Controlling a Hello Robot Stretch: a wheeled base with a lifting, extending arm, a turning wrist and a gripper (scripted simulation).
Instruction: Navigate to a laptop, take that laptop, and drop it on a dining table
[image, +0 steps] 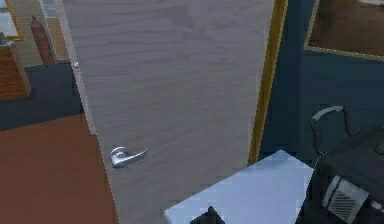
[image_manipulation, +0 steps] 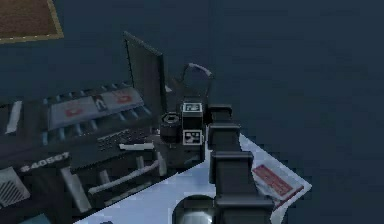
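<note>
A dark thin panel (image_manipulation: 146, 66) stands upright, shaped like a laptop's raised screen. Below and left of it lies a wide dark machine (image_manipulation: 85, 135) with red-marked panels on top. My arm rises from the arm side view's bottom edge, ending in two white marked squares. The gripper (image_manipulation: 170, 127) sits just left of them, close to the dark machine and the panel's foot. I cannot tell whether it holds anything. The pale table (image: 250, 188) and the dark machine (image: 350, 180) also appear low in the forward view's right.
A grey wooden door (image: 170, 90) with a lever handle (image: 126, 155) stands close ahead, with a yellow frame and dark blue wall beside it. A looped handle (image: 330, 118) rises beside the table. A flat reddish item (image_manipulation: 272, 180) lies on the table. Orange floor stretches on the left.
</note>
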